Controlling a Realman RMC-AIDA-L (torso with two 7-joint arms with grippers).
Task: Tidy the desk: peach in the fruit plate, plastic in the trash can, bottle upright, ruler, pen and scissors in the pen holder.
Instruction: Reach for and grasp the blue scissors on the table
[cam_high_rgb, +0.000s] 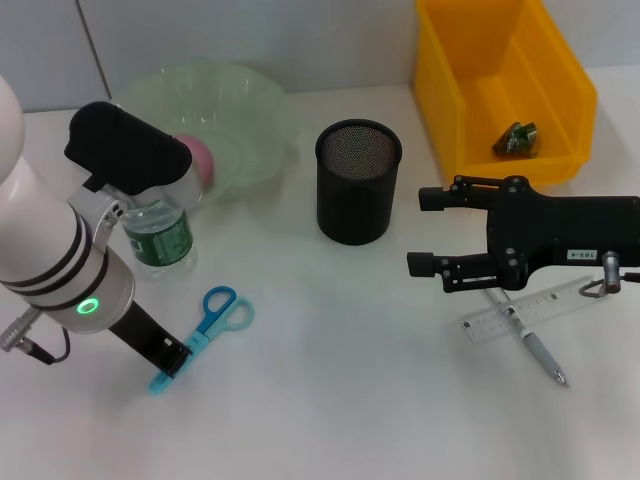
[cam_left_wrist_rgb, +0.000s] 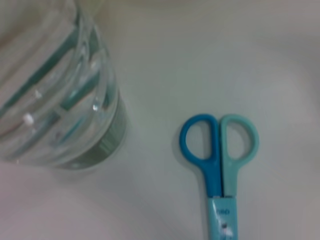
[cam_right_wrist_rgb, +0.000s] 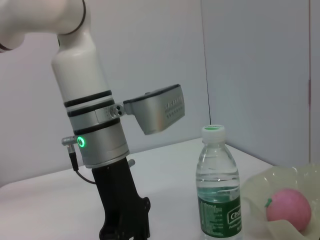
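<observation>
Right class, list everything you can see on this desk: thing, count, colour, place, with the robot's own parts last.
Fruit plate: one, pale green, back left.
Peach: one, pink, in the fruit plate.
Water bottle: one, clear with green label, upright, front of the plate.
Scissors: one, blue and teal, front left.
Pen holder: one, black mesh, centre.
Trash can: one, yellow, back right.
Plastic: one, green, in the trash can.
Ruler: one, clear, front right.
Pen: one, grey, across the ruler.
Left gripper: black, at the scissors' tip.
Right gripper: black, open, above the ruler.

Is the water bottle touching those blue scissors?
Apart. The left wrist view shows bare table between the water bottle and the scissors, and the head view shows the same gap.
</observation>
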